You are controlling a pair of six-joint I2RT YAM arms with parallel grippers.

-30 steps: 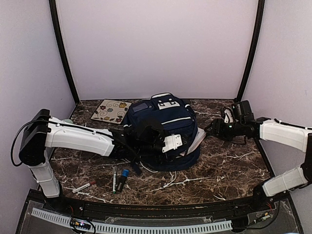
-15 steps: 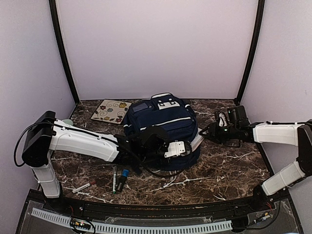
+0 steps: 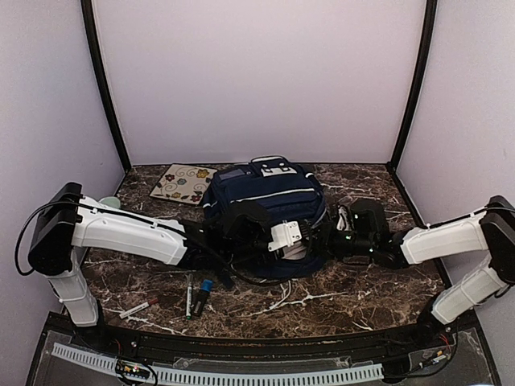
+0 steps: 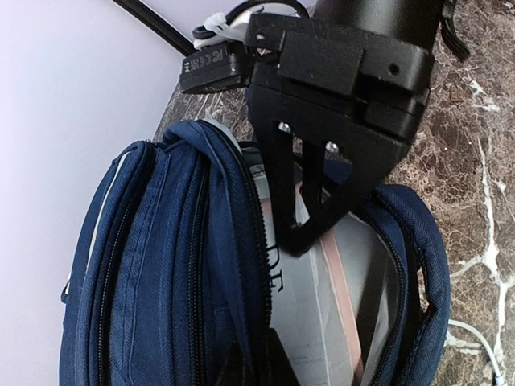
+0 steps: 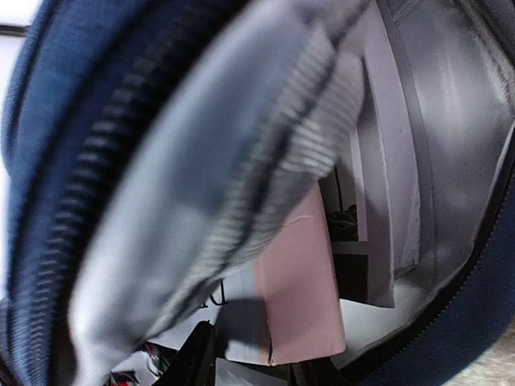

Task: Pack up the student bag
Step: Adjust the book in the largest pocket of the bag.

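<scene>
1. Working on the bag (image 3: 265,193), lying open mid-tabletop (image 3: 378,281).
2. Bracing the zipper rim (image 4: 256,241) with the left end effector (image 3: 299,241), clamped fully closed.
3. Steering the right end effector (image 4: 308,225), fingers narrowly parted and grasp unclear, past the lining (image 5: 241,161) without snagging.

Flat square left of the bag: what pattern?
The flat square is cream with coloured flowers and swirls; best in top external view.

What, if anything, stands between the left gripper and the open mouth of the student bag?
Nothing visible does. The left gripper is shut and sits right at the unzipped opening of the student bag, directly over the books inside it. No other object lies between the gripper and the bag.
</scene>
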